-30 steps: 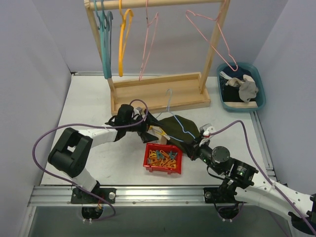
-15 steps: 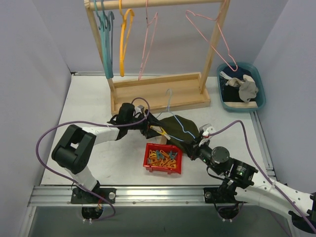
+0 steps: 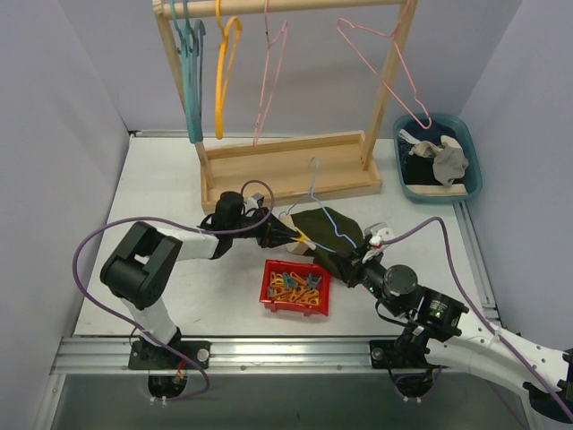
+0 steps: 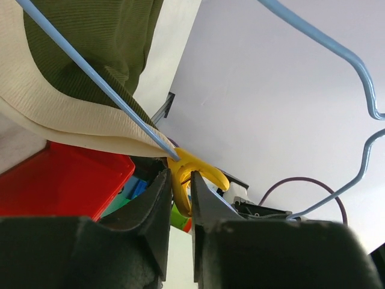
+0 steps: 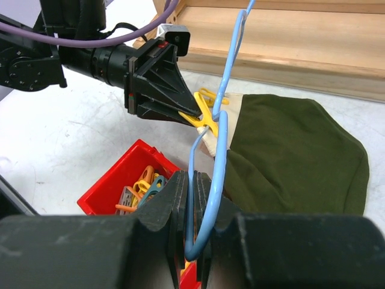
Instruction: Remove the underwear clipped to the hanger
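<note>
Left fingers (image 4: 147, 208) closed onto yellow clip (image 4: 197, 171) holding underwear (image 4: 96, 54).

From above and behind the arms, we are looking down on the whole table (image 3: 161, 179). At the left gripper (image 4: 179, 180) we are peering very close at the yellow clip (image 4: 200, 171) between its fingers (image 4: 147, 208). At the right gripper (image 5: 192, 180) we are facing forward, sharing that clip and the blue hanger (image 5: 220, 144).
</note>
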`<state>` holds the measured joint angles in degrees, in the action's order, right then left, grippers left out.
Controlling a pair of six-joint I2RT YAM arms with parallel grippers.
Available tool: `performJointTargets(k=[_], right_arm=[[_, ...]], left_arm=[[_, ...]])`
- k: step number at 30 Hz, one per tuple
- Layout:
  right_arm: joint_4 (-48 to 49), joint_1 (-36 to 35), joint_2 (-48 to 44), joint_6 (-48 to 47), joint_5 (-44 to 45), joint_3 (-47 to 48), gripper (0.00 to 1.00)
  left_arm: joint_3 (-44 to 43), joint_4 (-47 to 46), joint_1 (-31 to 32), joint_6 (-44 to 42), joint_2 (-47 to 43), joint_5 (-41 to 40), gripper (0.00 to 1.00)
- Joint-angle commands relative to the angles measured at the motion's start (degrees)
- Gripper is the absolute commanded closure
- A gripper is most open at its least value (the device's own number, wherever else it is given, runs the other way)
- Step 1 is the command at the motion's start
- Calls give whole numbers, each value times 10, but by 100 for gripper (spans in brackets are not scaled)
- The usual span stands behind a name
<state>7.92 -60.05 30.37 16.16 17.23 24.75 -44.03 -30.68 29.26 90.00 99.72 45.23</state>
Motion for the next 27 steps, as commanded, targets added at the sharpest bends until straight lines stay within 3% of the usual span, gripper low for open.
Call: performJointTargets(k=[1, 10, 21, 24, 25, 26, 27], right_arm=[[33, -3, -13, -3, 36, 26, 100], [25, -3, -14, 63, 140, 32, 100], [-77, -4, 58, 294, 191, 55, 100], [-148, -4, 55, 367, 200, 59, 100], [-183, -4, 53, 383, 200, 60, 93], [-197, -4, 51, 391, 194, 64, 70], [-213, -4, 51, 416, 191, 66, 59]], left_arm=[[11, -52, 4, 5, -9, 12, 82], [55, -103, 13, -9, -45, -21, 90], [57, -111, 15, -101, -96, -105, 90], [67, -118, 15, -105, -103, -110, 90], [68, -117, 15, -111, -106, -112, 90], [72, -117, 15, -113, -111, -114, 90], [75, -117, 14, -119, -114, -117, 90]])
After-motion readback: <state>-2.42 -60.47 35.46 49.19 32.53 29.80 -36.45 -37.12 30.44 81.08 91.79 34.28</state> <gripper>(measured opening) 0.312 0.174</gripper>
